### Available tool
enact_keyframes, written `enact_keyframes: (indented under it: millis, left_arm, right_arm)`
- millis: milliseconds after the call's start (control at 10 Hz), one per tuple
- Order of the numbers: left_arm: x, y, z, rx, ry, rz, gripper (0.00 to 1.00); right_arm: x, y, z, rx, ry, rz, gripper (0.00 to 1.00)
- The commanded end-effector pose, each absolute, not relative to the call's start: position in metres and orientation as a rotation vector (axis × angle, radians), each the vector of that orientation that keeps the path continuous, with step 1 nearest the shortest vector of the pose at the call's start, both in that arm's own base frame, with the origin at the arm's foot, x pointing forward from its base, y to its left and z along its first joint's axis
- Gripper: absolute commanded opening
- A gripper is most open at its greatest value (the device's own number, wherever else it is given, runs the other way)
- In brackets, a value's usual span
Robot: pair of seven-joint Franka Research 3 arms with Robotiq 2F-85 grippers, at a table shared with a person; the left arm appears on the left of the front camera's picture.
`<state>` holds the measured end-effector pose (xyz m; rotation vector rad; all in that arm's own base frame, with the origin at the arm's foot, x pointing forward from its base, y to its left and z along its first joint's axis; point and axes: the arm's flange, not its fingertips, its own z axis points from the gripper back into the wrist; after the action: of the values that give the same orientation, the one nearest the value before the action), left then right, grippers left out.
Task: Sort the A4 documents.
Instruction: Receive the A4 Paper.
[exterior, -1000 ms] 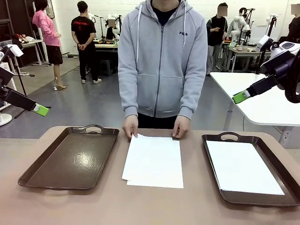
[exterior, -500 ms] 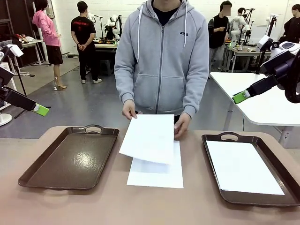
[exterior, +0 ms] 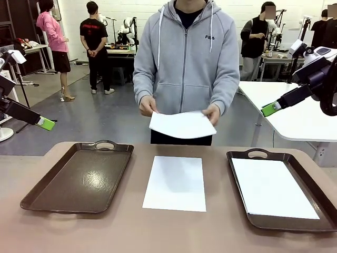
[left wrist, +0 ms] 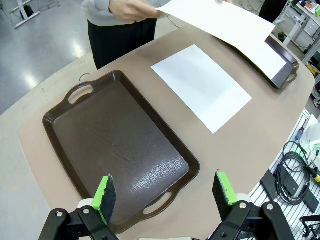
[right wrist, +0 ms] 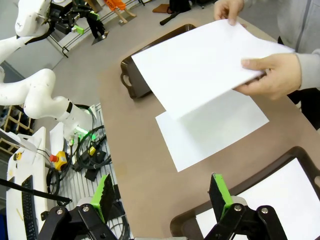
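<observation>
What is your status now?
Left gripper open, right gripper open, both empty. One sheet in person's hands, one on table, one in right tray. Hands above far edge.

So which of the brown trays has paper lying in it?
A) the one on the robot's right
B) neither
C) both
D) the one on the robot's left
A: a white sheet lies flat in the right tray, while the left tray shows bare brown.
</observation>
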<state>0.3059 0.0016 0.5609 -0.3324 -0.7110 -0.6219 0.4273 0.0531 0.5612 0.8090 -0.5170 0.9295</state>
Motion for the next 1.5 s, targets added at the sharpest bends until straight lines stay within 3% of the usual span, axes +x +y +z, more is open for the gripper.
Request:
enact_keyframes:
  millis: [0,1400]
  left_arm:
    - [0.3066,0.0014,0.5602,-0.329,-0.71,-0.62,1.0]
    - [0.3066,0.0014,0.5602,-0.329,-0.71,-0.62,1.0]
  right_arm:
    - [0.4282,0.0531,0.5612,0.813,-0.524,0.936,0.99]
    - [0.4282,0.0531,0.5612,0.813,-0.524,0.936,0.99]
